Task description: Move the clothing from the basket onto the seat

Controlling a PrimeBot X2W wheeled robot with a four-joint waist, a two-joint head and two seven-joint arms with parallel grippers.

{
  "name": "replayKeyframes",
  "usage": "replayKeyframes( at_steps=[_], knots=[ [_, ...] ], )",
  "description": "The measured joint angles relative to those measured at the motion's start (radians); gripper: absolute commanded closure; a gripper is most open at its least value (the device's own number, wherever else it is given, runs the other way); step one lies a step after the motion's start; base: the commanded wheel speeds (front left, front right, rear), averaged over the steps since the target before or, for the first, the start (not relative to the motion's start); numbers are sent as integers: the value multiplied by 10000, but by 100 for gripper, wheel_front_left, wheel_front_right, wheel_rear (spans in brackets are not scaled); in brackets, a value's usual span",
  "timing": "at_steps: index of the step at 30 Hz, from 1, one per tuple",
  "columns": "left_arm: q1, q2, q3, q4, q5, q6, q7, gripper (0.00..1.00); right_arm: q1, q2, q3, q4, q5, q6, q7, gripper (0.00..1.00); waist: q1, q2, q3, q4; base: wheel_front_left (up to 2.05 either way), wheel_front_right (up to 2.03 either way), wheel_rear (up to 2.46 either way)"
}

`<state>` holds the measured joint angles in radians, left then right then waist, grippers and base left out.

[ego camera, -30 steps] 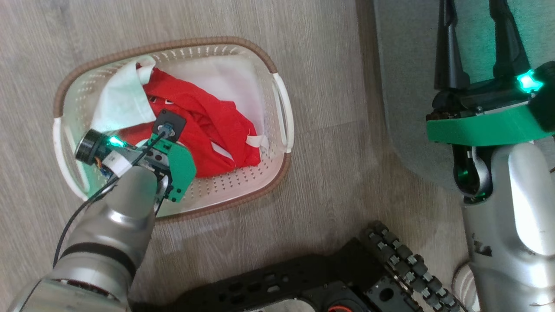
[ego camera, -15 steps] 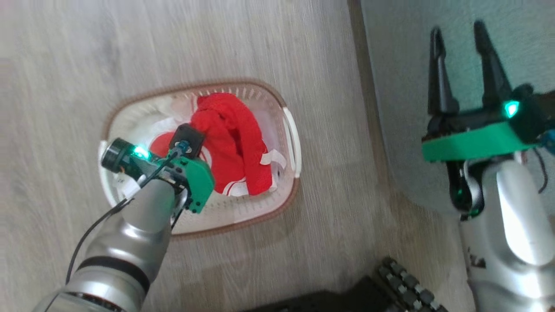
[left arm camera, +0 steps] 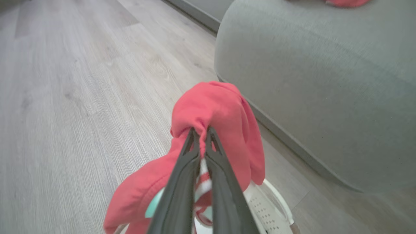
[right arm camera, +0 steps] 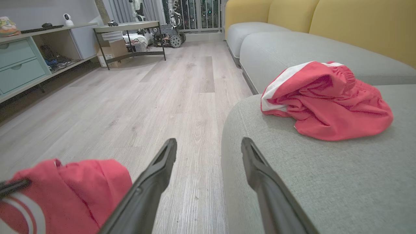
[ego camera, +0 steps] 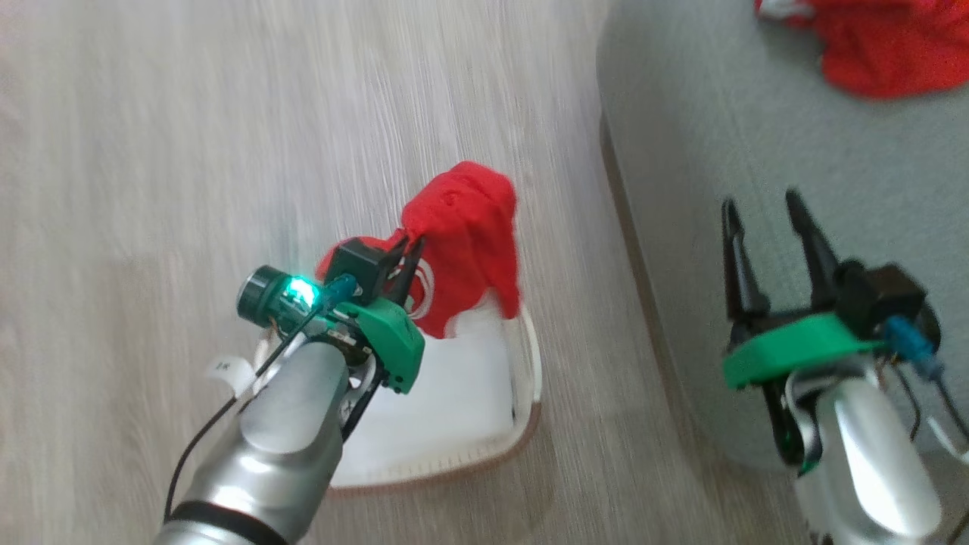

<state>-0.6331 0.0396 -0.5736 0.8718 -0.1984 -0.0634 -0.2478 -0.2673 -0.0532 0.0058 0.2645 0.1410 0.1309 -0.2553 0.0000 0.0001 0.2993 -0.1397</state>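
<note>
Your left gripper [left arm camera: 201, 134] was clenched on a bunched red garment [left arm camera: 217, 107], which draped over its fingers at the centre of the head view, above the white basket [ego camera: 532, 363] on the wooden floor [ego camera: 189, 151] at lower centre. Your right gripper [ego camera: 761, 206] stood spread with nothing between its fingers, at the lower right over the edge of the grey seat [ego camera: 757, 129]. A second red garment [right arm camera: 325, 104] with a white stripe lay crumpled on that seat, in the upper right corner

No legible text, labels or numbers.
</note>
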Motion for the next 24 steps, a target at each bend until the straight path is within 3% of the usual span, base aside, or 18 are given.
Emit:
replayKeyframes(
  at_steps=[12,18,24],
  knots=[
    [397,-15,-297,-1894,-734,-169,192,100,1295,0,144,430,-111,0,0,0,0,0,-2995,92,0,0,0],
    [396,-21,-372,-2598,-846,-146,445,100,1395,0,460,464,-184,0,0,0,0,0,-3721,167,0,0,0],
    [415,-27,-671,-3329,-1097,-27,621,100,1392,-2,1526,731,19,0,0,0,-1,0,-4215,340,0,0,0]
  ],
)
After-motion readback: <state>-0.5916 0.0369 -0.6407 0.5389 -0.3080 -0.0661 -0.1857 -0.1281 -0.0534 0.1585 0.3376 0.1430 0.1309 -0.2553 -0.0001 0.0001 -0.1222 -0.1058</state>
